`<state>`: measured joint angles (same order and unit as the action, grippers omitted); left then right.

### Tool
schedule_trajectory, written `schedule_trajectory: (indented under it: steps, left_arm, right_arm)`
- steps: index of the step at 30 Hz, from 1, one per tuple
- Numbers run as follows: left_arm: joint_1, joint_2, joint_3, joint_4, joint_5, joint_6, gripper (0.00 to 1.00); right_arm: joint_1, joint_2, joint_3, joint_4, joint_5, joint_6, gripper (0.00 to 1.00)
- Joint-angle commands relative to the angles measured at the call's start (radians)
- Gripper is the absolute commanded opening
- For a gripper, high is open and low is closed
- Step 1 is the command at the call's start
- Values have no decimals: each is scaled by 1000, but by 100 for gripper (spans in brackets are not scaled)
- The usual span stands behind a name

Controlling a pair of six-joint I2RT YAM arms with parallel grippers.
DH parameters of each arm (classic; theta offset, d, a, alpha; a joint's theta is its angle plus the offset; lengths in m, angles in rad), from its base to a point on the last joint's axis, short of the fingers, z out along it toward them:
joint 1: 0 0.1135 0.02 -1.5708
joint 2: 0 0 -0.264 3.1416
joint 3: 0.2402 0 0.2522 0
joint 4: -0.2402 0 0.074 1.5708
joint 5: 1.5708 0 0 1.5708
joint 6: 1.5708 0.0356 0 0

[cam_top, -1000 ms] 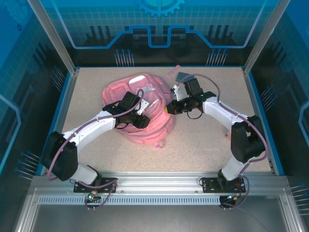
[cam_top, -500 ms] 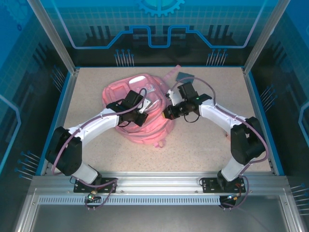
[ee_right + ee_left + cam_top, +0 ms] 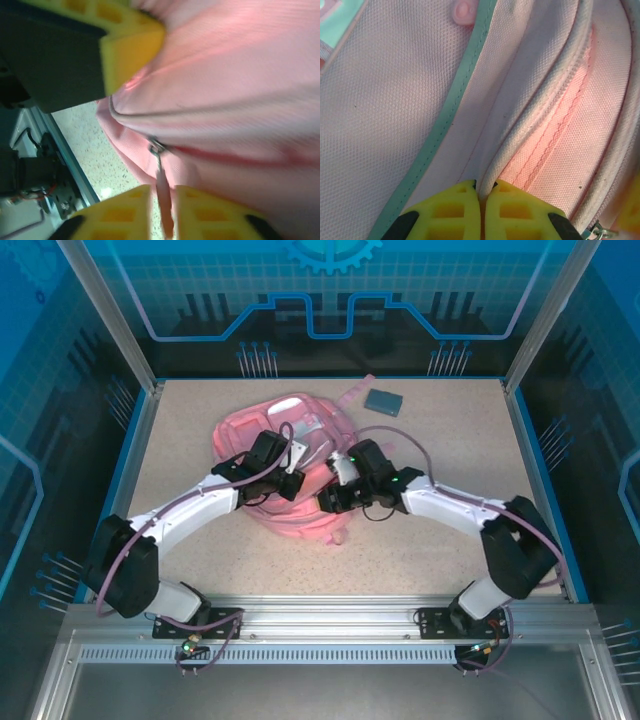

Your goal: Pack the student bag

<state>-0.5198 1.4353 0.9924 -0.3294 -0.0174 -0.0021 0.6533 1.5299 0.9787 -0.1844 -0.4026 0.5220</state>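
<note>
White arms (image 3: 190,505), black joints (image 3: 125,575), yellow claws (image 3: 481,192)

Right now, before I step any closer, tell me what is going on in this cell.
Both arms are working on the pink student bag, which lies on the table. The left gripper is shut, pinching a fold of fabric beside a zip seam. The right gripper sits by the bag's edge with a zip pull between its fingers; whether they grip it is unclear. A flat dark blue book lies apart at the far side, not in the bag.
</note>
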Motion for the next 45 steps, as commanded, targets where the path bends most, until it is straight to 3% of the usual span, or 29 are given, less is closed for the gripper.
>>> schedule_trajectory:
  steps: [1, 6, 18, 21, 25, 27, 32, 37, 45]
  left_arm:
    - [6, -62, -29, 103, 16, -28, 0]
    - [6, -95, -57, 118, 38, -22, 0]
    - [6, -131, -61, 109, 62, -9, 0]
    - [8, -142, -60, 101, 54, -34, 3]
    - [7, -185, -47, 23, -20, -184, 40]
    - [8, -218, -40, -51, -53, -312, 52]
    - [-19, -326, -96, -159, -37, -613, 54]
    - [-85, -372, -174, -126, 1, -773, 51]
    - [-96, -314, -197, -85, -16, -789, 44]
  right_arm:
    - [-95, -109, -1, 7, 2, 114, 39]
    - [-167, -76, 73, -65, -54, 229, 59]
    - [-164, 112, 232, -72, -115, 390, 64]
    - [-151, 155, 253, -18, -166, 399, 58]
    - [-133, 178, 258, 107, -226, 428, 42]
    - [-125, 175, 254, 157, -237, 437, 37]
    - [-104, 186, 263, 233, -253, 475, 25]
    - [-80, 208, 277, 266, -259, 503, 19]
    - [-63, 207, 290, 260, -257, 506, 16]
